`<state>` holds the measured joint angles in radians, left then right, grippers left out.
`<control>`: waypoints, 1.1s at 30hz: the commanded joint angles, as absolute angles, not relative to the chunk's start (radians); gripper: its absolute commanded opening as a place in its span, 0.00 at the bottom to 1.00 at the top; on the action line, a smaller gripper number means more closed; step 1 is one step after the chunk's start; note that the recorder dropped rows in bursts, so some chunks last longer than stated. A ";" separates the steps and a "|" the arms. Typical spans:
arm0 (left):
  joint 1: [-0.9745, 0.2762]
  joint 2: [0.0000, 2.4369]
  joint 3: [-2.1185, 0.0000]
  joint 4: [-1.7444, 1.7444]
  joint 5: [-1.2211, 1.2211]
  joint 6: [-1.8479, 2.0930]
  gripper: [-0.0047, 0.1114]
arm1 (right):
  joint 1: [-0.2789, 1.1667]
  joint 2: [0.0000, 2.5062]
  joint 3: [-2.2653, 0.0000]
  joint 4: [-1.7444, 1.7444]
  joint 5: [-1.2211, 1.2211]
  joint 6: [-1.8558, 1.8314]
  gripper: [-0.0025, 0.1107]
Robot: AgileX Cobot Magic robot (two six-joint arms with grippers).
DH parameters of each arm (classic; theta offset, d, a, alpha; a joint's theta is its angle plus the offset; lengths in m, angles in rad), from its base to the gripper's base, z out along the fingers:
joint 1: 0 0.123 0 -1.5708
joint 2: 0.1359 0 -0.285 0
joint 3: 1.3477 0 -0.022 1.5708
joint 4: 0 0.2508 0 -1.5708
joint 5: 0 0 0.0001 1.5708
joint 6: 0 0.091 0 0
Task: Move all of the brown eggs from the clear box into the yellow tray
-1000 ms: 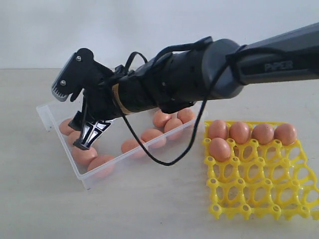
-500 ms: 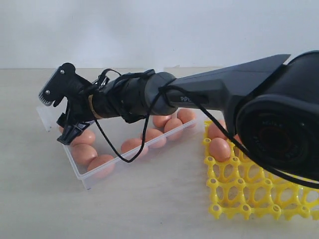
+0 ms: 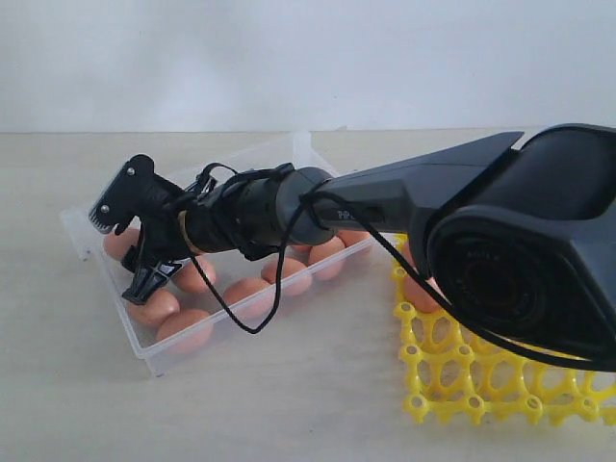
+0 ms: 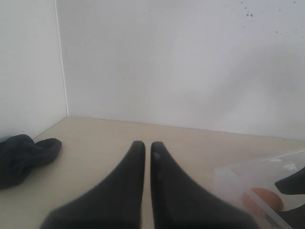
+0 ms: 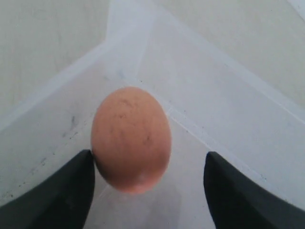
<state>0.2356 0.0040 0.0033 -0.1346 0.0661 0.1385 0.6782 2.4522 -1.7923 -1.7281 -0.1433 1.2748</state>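
"So, where's your right hand (image 3: 130, 245)?"

"Down in a corner of the clear box (image 3: 144, 351), fingers (image 5: 62, 191) wide apart round one brown egg (image 5: 131, 138). One finger sits just beside the shell and the other stands off."

"And your left hand (image 4: 147, 148)?"

"Fingers almost together, gripping nothing, over the bench (image 3: 289, 404) near the box."

"The yellow tray (image 3: 481, 385)?"

"Right of the box, partly hidden behind your arm (image 3: 433, 183)."

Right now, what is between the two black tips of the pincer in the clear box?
One brown egg, on the clear box floor: the right wrist view shows it within the open right pincer, nearer one tip.
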 commanded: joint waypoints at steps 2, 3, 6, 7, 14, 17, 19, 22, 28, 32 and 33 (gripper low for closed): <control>0.235 0.000 0.000 -0.134 0.053 0.141 0.08 | 0.678 2.466 -1.788 -1.744 -0.156 1.240 0.56; 0.235 0.000 0.000 -0.134 0.053 0.141 0.08 | 0.678 2.466 -1.788 -1.744 -0.168 1.227 0.55; 0.235 0.000 0.000 -0.134 0.053 0.141 0.08 | 0.678 2.466 -1.788 -1.744 -0.225 1.138 0.43; 0.235 0.000 0.000 -0.134 0.053 0.141 0.08 | 0.678 2.466 -1.788 -1.744 -0.235 1.133 0.38; 0.235 0.000 0.000 -0.134 0.053 0.141 0.08 | 0.678 2.466 -1.788 -1.740 -0.207 1.153 0.04; 0.235 0.000 0.000 -0.134 0.053 0.141 0.08 | 0.678 2.462 -1.788 -1.740 -0.207 1.153 0.02; 0.235 0.000 0.000 -0.134 0.053 0.141 0.08 | 0.678 2.457 -1.788 -1.740 -0.207 1.156 0.02; 0.235 0.000 0.000 -0.134 0.053 0.141 0.08 | 0.678 2.435 -1.788 -1.740 -0.203 1.232 0.02; 0.235 0.000 0.000 -0.134 0.053 0.141 0.08 | 0.678 2.368 -1.788 -1.740 -0.175 1.388 0.02; 0.235 0.000 0.000 -0.134 0.053 0.141 0.08 | 0.678 2.347 -1.788 -1.740 -0.241 1.459 0.02; 0.235 0.000 0.000 -0.134 0.053 0.141 0.08 | 0.678 2.340 -1.788 -1.740 -0.248 1.470 0.02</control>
